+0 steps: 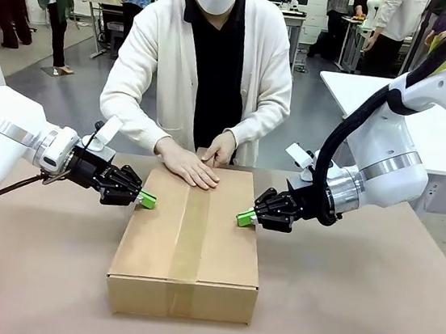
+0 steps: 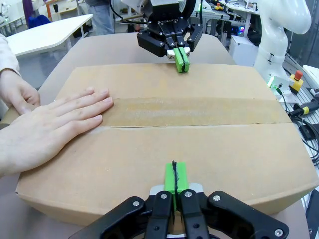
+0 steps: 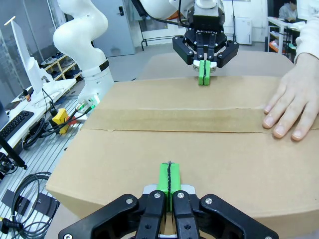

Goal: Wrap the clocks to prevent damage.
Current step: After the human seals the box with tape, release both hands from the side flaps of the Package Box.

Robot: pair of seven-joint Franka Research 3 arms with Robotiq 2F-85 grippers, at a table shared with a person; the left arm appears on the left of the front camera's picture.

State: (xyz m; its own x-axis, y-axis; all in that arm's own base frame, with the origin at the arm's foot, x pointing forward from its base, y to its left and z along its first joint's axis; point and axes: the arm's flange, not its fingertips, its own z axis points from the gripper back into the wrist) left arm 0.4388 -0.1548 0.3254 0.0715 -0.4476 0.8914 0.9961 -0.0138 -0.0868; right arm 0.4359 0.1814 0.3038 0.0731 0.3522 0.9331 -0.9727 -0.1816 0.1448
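So the left end effector (image 1: 147,199) is clenched tight, green pads pressed together with nothing between them, tip right up against the left side of the cardboard box (image 1: 189,244) near its top edge. The box sits in the middle of the brown worktop (image 1: 353,297), flaps down, with a strip of tape (image 1: 190,236) running along the seam. One of the person's hands (image 1: 190,165) lies flat on the far end of the lid. Over on the right, the right end effector (image 1: 245,217) is clenched empty too, tip against the box's right side.
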